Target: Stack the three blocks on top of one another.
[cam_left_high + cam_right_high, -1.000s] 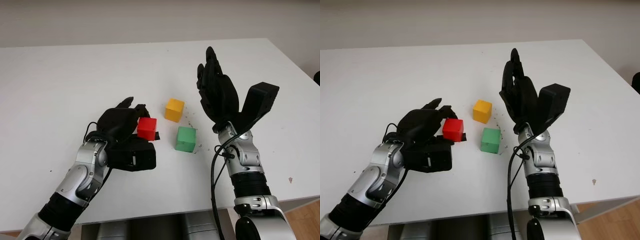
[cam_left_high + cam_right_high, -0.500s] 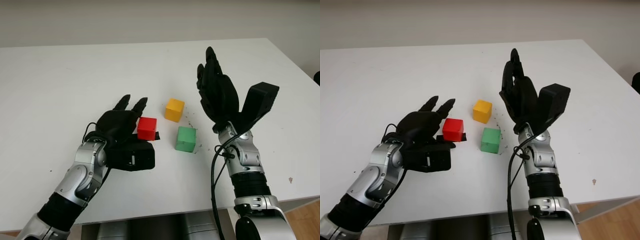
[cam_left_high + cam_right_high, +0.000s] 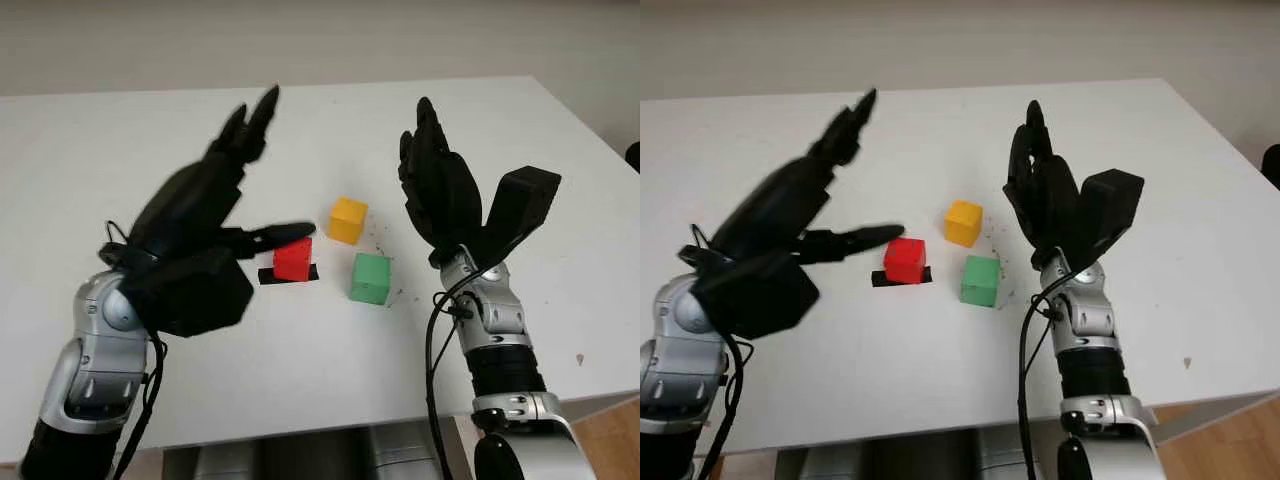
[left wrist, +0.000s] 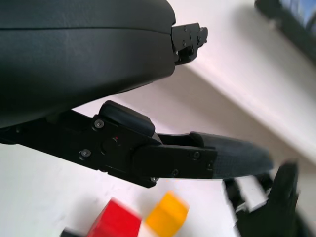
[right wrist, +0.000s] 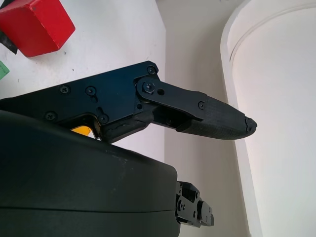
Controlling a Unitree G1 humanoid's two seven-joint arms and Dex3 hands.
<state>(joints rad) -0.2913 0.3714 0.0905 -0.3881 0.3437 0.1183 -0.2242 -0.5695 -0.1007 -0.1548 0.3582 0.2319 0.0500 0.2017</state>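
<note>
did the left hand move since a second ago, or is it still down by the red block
Yes. The left hand has lifted up and away from the red block, which sits in the same place on its black strip on the table. The hand is open above it.

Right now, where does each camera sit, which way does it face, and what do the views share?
Left eye view: head camera looking forward and down at the white table; open left hand raised beside the red block, open right hand beside the green block.
Right eye view: same scene from slightly aside, yellow block included.
Left wrist view: at the left wrist, looking past its fingers at the red and yellow blocks.
Right wrist view: at the right wrist, looking past its fingers at the red block.
All four share the red block.
</note>
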